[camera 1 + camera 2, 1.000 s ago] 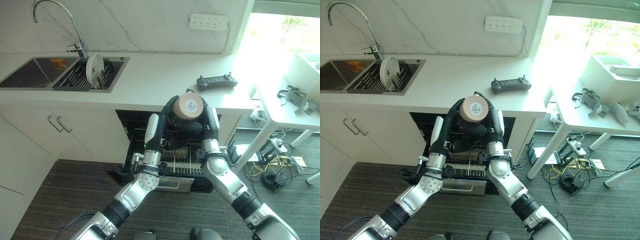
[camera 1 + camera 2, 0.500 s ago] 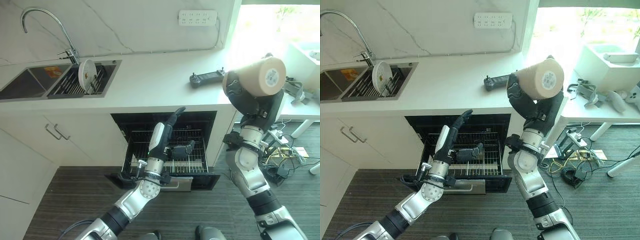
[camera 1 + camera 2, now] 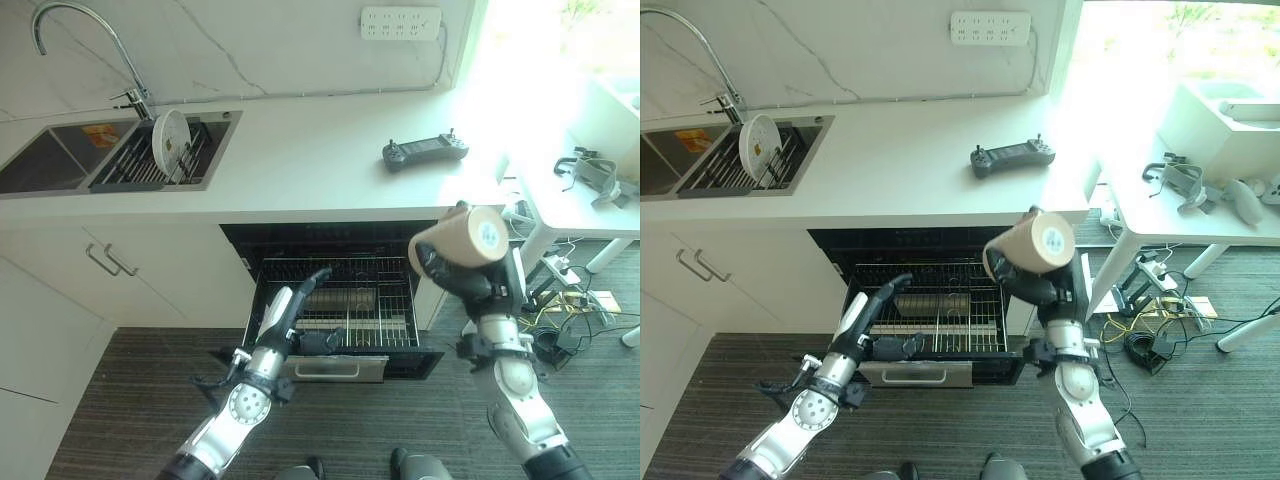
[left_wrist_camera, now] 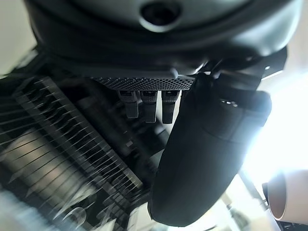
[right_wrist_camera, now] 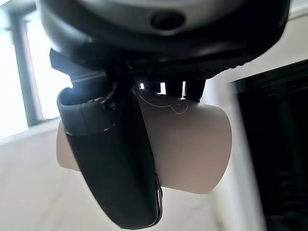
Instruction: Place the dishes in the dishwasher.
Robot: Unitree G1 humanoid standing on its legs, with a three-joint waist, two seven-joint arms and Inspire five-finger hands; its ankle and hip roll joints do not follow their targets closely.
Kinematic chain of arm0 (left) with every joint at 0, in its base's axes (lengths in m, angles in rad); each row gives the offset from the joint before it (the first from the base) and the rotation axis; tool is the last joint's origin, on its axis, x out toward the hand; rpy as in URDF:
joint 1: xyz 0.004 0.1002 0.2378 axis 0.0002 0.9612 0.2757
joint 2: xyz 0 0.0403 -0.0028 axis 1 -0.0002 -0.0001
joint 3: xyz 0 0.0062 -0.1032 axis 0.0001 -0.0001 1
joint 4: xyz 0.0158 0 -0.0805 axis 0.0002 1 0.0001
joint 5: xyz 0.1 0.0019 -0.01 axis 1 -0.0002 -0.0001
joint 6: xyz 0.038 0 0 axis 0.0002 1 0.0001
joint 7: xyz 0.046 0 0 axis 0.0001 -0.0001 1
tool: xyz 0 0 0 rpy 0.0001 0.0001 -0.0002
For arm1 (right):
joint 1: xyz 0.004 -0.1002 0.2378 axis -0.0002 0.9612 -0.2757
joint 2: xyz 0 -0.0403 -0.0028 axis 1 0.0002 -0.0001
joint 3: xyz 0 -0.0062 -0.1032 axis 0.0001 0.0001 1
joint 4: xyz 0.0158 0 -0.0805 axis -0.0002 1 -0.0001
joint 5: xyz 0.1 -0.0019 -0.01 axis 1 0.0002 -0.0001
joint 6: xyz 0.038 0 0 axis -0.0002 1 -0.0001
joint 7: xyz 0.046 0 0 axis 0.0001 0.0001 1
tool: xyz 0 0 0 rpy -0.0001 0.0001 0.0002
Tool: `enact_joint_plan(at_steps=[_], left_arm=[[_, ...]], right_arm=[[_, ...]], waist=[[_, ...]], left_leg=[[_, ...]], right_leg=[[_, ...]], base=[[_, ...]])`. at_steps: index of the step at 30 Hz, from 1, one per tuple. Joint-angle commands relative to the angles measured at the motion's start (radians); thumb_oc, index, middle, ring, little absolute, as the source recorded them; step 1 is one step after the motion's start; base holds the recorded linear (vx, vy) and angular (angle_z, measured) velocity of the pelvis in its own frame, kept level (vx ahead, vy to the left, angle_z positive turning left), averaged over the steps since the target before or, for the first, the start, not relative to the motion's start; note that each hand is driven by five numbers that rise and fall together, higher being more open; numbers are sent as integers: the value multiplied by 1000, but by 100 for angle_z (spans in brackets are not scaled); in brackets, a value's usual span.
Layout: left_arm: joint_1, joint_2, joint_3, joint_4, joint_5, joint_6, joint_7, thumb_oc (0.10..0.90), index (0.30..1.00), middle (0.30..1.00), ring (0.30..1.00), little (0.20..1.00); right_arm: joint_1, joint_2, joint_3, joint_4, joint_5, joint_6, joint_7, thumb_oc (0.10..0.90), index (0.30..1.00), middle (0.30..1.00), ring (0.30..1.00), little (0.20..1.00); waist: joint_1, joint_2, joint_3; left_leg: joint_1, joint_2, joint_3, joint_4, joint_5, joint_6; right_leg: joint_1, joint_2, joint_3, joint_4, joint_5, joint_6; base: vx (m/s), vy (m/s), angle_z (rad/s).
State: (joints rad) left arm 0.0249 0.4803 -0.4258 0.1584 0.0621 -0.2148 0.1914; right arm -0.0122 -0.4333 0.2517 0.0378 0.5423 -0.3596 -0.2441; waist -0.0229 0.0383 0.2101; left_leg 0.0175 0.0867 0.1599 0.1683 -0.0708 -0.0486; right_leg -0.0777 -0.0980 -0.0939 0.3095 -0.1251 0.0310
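While the right hand [image 3: 462,282] grips a tan cup [image 3: 460,240] raised beside the pulled-out dishwasher rack [image 3: 345,315], the task looks barely begun: a plate [image 3: 169,137] waits in the sink well beyond the left hand [image 3: 302,295], whose fingers reach out straight over the rack.

The pulled-out dishwasher rack [image 3: 345,315] lies open from above, with the left hand [image 3: 312,280] over its left part
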Motion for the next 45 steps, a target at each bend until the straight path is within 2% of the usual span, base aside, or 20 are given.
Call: enact_joint_plan(at_steps=[1, 7, 9, 15, 20, 22, 23, 25, 29, 34, 41, 45], left_arm=[[-77, 46, 68, -75, 18, -76, -45, 800, 900, 900, 900, 900], [-68, 96, 85, -36, 146, -102, -78, 800, 900, 900, 900, 900], [-89, 127, 68, -14, 253, -97, -55, 800, 900, 900, 900, 900], [-143, 171, 30, 45, 411, -90, 122, 800, 900, 900, 900, 900], [-224, 192, -17, 133, 485, -89, 207, 800, 900, 900, 900, 900], [-263, 201, -38, 154, 481, -75, 235, 800, 900, 900, 900, 900], [-308, 213, -63, 180, 494, -83, 257, 800, 900, 900, 900, 900], [-348, 222, -86, 193, 503, -95, 262, 800, 900, 900, 900, 900], [-405, 244, -113, 193, 480, -111, 240, 800, 900, 900, 900, 900], [-469, 262, -152, 183, 465, -108, 155, 800, 900, 900, 900, 900], [-513, 284, -176, 111, 436, -83, 49, 800, 900, 900, 900, 900], [-528, 288, -177, 93, 422, -76, 24, 800, 900, 900, 900, 900]], right_arm=[[-110, -13, -86, -89, -31, -79, 107, 400, 300, 300, 300, 300], [-124, -42, -75, 1, -66, -47, 129, 400, 300, 300, 300, 300], [-151, -52, -52, 73, -65, -17, 139, 400, 300, 300, 300, 300], [-227, -82, -26, 184, -85, -13, 123, 400, 300, 300, 300, 300], [-369, -106, 2, 283, -100, 24, 114, 400, 300, 300, 300, 300], [-443, -117, 18, 326, -127, 41, 105, 400, 300, 300, 300, 300], [-528, -129, 33, 398, -128, 63, 106, 400, 300, 300, 300, 300], [-599, -139, 36, 476, -117, 72, 124, 400, 300, 300, 300, 300], [-677, -160, 41, 527, -128, 84, 154, 400, 300, 300, 300, 300], [-770, -169, 66, 593, -147, 116, 159, 400, 300, 300, 300, 300], [-809, -141, 67, 639, -119, 167, 145, 400, 300, 300, 300, 300], [-824, -110, 58, 662, -133, 183, 128, 400, 300, 300, 300, 300]], waist=[[15, -19, -31], [31, -15, -25], [39, -12, -19], [57, 0, 6], [66, 15, 56], [67, 24, 85], [70, 32, 117], [74, 40, 148], [74, 51, 188], [73, 69, 241], [67, 109, 281], [66, 129, 294]], left_leg=[[-48, -1, -16, 132, -158, 53], [-63, -2, -27, 132, -150, 49], [-71, -1, -31, 132, -145, 45], [-95, -3, -46, 132, -133, 39], [-139, -11, -63, 132, -116, 36], [-159, -16, -71, 132, -107, 37], [-179, -20, -78, 132, -97, 37], [-197, -22, -80, 132, -88, 37], [-222, -23, -75, 132, -79, 38], [-248, -26, -66, 132, -67, 38], [-261, -37, -53, 132, -59, 41], [-267, -42, -46, 132, -59, 42]], right_leg=[[64, -34, -90, -10, -84, 42], [59, -43, -109, -10, -85, 46], [56, -50, -119, -10, -84, 48], [40, -58, -126, -10, -79, 50], [4, -61, -124, -10, -65, 49], [-12, -62, -120, -10, -59, 47], [-30, -62, -117, -10, -51, 45], [-44, -65, -118, -10, -42, 45], [-68, -69, -119, -10, -28, 45], [-95, -75, -118, -10, -10, 45], [-110, -90, -116, -10, 4, 46], [-117, -97, -117, -10, 7, 47]], base=[[40, 36, 3], [40, 29, 11], [55, 37, 22], [29, 18, 8], [-62, 22, 9], [-115, 44, 6], [-109, 36, 9], [-96, 41, 16], [-81, 30, 4], [-60, 33, 2], [-4, 57, 2], [7, 41, 3]])
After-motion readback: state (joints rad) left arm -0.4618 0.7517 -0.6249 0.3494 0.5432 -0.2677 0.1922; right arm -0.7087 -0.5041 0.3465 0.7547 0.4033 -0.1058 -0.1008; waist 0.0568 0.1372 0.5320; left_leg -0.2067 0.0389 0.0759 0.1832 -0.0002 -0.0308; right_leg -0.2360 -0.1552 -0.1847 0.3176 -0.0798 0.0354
